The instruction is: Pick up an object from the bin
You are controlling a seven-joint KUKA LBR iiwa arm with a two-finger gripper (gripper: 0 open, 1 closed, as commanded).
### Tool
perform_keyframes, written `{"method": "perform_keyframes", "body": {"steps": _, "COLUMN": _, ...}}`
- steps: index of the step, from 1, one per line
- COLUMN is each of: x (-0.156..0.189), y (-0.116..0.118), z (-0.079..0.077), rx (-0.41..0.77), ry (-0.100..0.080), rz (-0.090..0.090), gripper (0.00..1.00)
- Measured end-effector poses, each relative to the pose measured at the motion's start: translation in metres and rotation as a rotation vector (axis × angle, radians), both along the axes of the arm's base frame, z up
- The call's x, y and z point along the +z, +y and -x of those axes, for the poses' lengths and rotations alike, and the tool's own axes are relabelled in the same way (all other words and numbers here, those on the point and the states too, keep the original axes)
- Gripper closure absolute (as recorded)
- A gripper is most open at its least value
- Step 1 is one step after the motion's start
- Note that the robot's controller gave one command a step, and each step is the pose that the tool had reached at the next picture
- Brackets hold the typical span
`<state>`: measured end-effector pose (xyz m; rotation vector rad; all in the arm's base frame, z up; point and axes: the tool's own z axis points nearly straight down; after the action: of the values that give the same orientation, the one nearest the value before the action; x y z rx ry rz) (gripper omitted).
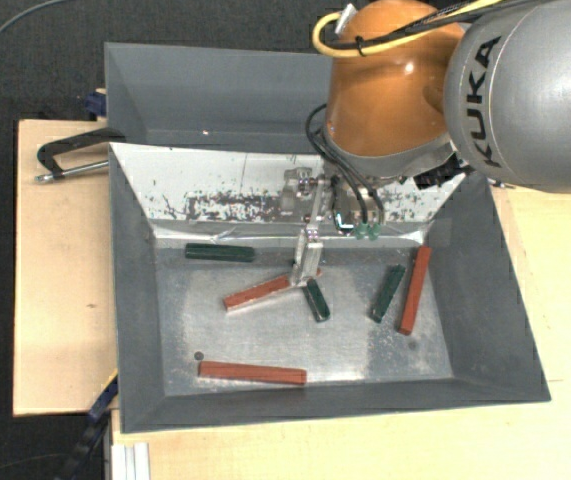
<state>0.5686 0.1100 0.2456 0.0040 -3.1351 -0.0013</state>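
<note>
Grey metal bin (135, 298) holding three red-brown sticks (252, 373) and three dark green sticks (219, 253). Gripper (308, 260) at the upper end of the central red-brown stick (257, 294); jaw opening cannot be told.

matt grey metal bin (135, 268), scuffed floor

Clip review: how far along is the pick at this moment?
Done: the gripper is down in the middle of the bin, where the upper end of a red-brown stick meets a short dark green stick. In hand: nothing looks lifted, and both sticks lie flat on the floor. Left: a grasp on one of them and the lift out.
</note>
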Motion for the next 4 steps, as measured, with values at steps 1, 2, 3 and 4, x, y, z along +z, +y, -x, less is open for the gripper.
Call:
{"method": "perform_keyframes", "body": {"steps": 1, "x": -0.180, "y": -0.033, "z": 0.020, "rx": 0.133, "ry": 0.001, "rz": 0.001, "gripper": 0.00}}
{"method": "perform_keyframes", "body": {"steps": 2, "x": -0.175, "y": -0.032, "z": 0.018, "rx": 0.133, "ry": -0.007, "rz": -0.001, "gripper": 1.00}}
{"method": "perform_keyframes", "body": {"steps": 3, "x": -0.072, "y": -0.021, "z": 0.039, "rx": 0.310, "ry": -0.012, "rz": -0.002, "gripper": 1.00}}
{"method": "perform_keyframes", "body": {"steps": 4, "x": -0.168, "y": -0.006, "z": 0.019, "rx": 0.724, "ry": -0.007, "rz": -0.003, "gripper": 1.00}}
